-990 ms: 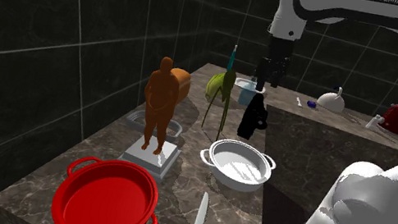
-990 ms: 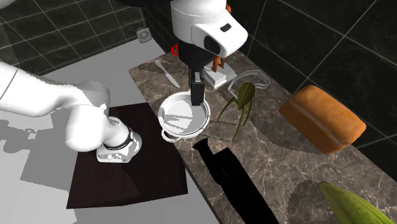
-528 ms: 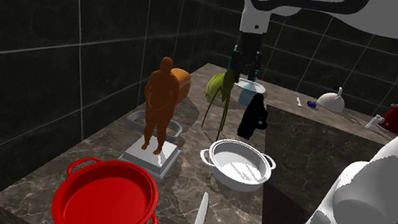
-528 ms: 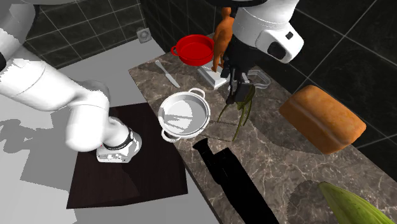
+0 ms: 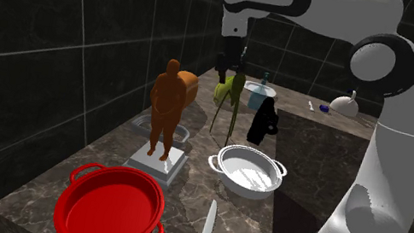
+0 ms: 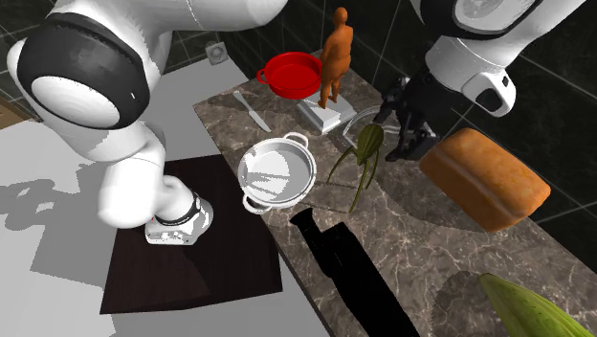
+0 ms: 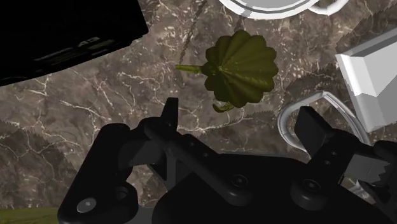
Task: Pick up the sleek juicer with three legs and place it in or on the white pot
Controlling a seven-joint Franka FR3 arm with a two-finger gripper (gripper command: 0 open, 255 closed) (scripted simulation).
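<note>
The juicer (image 5: 228,98) is olive green with a ribbed body on three thin legs. It stands on the marble counter behind the white two-handled pot (image 5: 243,192). In the second exterior view the juicer (image 6: 368,144) is between the pot (image 6: 276,172) and the bread loaf. My black gripper (image 5: 225,69) hangs just above the juicer's top, a little to the wall side, and holds nothing. In the wrist view the gripper (image 7: 240,121) is open, its fingers wide apart, with the juicer's ribbed head (image 7: 240,69) just ahead of them and the pot's rim (image 7: 254,7) beyond. Across the counter the gripper (image 6: 407,144) hovers next to the loaf.
An orange figurine (image 5: 167,109) on a white base stands near the juicer, beside a clear tray (image 5: 185,134). A red pot (image 5: 112,206) and a knife (image 5: 205,232) lie at the near end. A bread loaf (image 6: 483,177), a black object (image 5: 263,121) and the tiled wall bound the far side.
The arm has swung from above the white pot toward the wall, to just over the juicer. The fingers stayed open. Nothing on the counter has moved.
</note>
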